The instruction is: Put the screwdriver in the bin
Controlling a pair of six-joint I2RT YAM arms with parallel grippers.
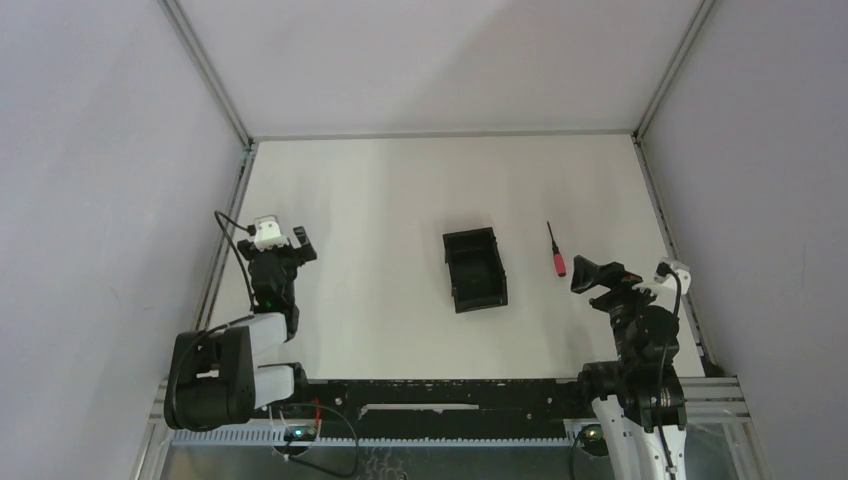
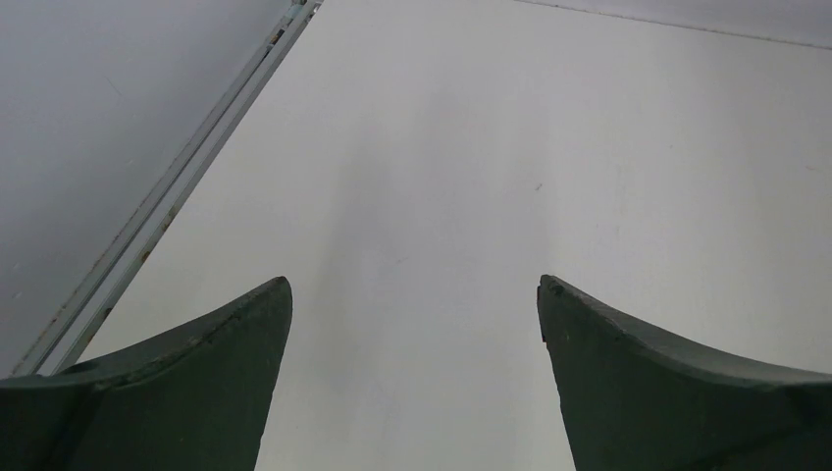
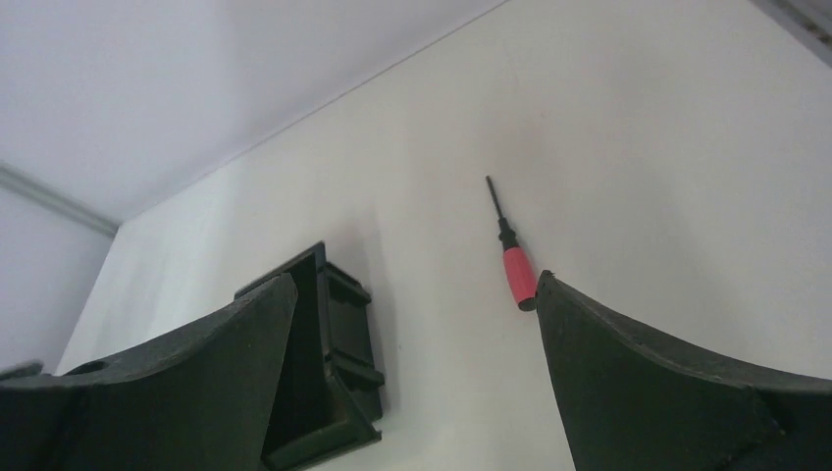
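On the white table [image 1: 380, 190], between grey walls [image 1: 100, 150], the screwdriver [image 1: 555, 252] lies near the bin [image 1: 470, 241]; my left gripper [image 2: 414, 294] and right gripper [image 3: 412, 289] stand wide, empty.

Screwdriver [image 1: 555, 252] on table, right of bin [image 1: 476, 272]

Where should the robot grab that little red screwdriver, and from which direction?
Probably by its red handle, the thickest part; the dark shaft is very thin. The screwdriver lies flat on the table, so the open right gripper, nearest it, should descend from above, fingers straddling the handle.
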